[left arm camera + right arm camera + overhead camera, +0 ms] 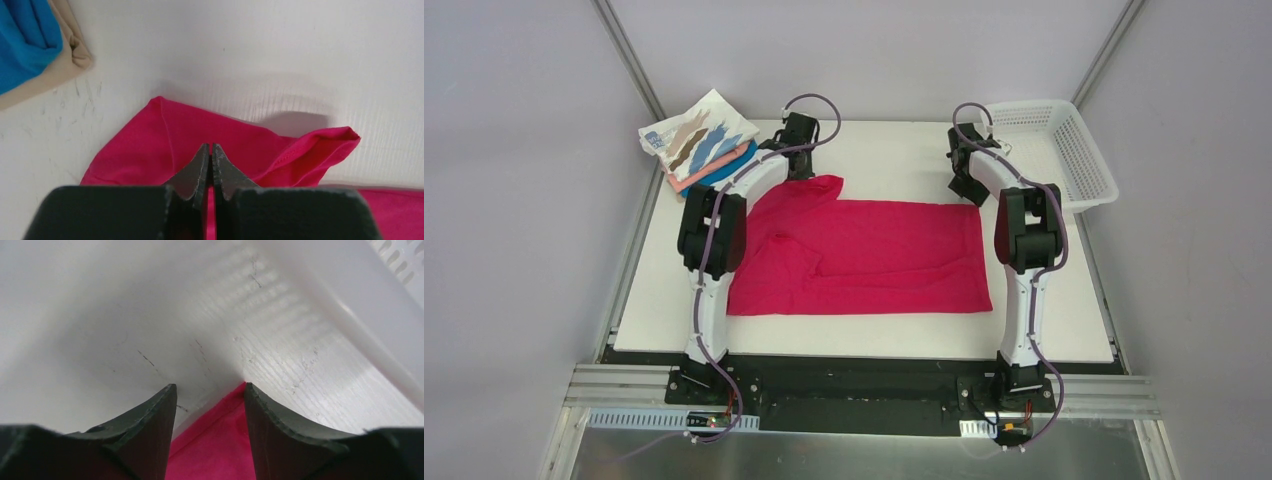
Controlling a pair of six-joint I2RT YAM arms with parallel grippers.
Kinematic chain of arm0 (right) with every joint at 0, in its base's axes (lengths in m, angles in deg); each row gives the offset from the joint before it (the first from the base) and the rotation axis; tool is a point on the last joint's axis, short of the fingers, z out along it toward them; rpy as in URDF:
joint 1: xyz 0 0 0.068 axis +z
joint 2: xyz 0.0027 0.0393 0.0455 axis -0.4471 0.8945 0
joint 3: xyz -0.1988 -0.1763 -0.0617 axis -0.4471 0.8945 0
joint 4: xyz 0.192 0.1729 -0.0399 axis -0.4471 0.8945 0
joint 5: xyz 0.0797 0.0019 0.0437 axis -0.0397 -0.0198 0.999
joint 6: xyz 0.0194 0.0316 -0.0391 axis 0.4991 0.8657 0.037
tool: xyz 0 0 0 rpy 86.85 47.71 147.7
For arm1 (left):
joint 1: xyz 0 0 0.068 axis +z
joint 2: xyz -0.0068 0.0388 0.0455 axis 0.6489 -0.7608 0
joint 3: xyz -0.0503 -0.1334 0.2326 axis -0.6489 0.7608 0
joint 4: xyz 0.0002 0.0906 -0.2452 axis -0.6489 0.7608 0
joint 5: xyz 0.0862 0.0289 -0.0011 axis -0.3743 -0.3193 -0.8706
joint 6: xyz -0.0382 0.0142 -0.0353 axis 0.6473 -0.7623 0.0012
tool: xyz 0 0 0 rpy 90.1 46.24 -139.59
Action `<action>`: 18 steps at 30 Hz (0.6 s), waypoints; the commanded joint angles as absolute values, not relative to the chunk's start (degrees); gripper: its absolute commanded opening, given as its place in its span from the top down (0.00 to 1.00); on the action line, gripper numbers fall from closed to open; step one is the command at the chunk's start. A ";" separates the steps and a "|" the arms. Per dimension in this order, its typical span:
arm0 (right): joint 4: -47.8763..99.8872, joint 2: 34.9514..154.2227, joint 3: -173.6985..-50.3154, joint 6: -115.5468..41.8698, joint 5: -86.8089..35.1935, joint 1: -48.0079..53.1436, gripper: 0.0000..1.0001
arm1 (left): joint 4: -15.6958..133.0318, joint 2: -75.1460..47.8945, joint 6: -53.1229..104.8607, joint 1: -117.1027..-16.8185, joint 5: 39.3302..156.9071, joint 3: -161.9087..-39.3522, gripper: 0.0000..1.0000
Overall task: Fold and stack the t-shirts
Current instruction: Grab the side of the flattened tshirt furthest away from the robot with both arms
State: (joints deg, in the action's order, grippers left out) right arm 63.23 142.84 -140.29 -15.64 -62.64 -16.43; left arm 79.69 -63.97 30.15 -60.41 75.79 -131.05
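Observation:
A crimson-pink t-shirt (874, 255) lies spread flat on the white table, with a wrinkle near its left sleeve. My left gripper (809, 172) is at its far left corner. In the left wrist view the gripper (210, 146) is shut, with pink cloth (150, 145) showing in the thin gap between the fingers. My right gripper (972, 193) is at the far right corner. It is open (210, 386) and straddles the shirt's corner (215, 440). A folded stack (699, 140) sits at the far left, with the white streaked shirt on top and salmon and blue below.
A white mesh basket (1096, 165) stands at the far right edge of the table and shows close to my right gripper in the right wrist view (380, 305). The stack's blue shirt (25, 40) and tan shirt (75, 52) lie just left of my left gripper.

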 commanded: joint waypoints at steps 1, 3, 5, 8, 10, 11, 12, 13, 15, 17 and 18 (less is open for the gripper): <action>68.86 142.15 -141.42 -14.26 -65.76 -15.84 0.48 | 79.23 -56.35 33.40 -61.11 74.88 -128.04 1.00; 69.37 142.20 -141.39 -14.30 -65.93 -15.86 0.53 | 79.23 -55.44 34.14 -61.19 74.75 -126.90 1.00; 69.51 142.19 -141.28 -14.19 -65.66 -15.85 0.58 | 79.23 -54.54 35.02 -61.29 74.74 -125.52 1.00; 68.91 141.99 -140.44 -13.78 -65.28 -15.62 0.74 | 79.31 -53.36 36.15 -61.35 74.63 -123.68 1.00; 67.95 141.54 -139.98 -13.97 -65.24 -15.47 0.89 | 79.32 -52.39 36.85 -61.39 74.71 -122.38 1.00; 67.42 141.10 -139.86 -14.15 -65.32 -15.38 1.00 | 79.32 -51.75 37.30 -61.38 74.74 -121.48 1.00; 67.00 140.52 -139.77 -14.39 -65.47 -15.20 1.00 | 79.32 -50.94 37.85 -61.38 74.82 -120.65 1.00; 66.30 139.83 -139.44 -14.66 -65.64 -15.11 1.00 | 79.33 -49.85 38.48 -61.42 74.78 -119.67 1.00; 64.19 137.65 -138.21 -15.97 -66.40 -14.64 1.00 | 79.36 -47.84 39.39 -61.38 74.59 -117.89 1.00; 62.10 135.21 -136.39 -17.41 -67.57 -14.10 1.00 | 79.40 -45.58 39.88 -61.42 74.50 -116.20 1.00; 60.67 133.52 -135.10 -18.17 -68.11 -13.81 1.00 | 79.42 -44.51 40.27 -61.48 74.37 -115.31 1.00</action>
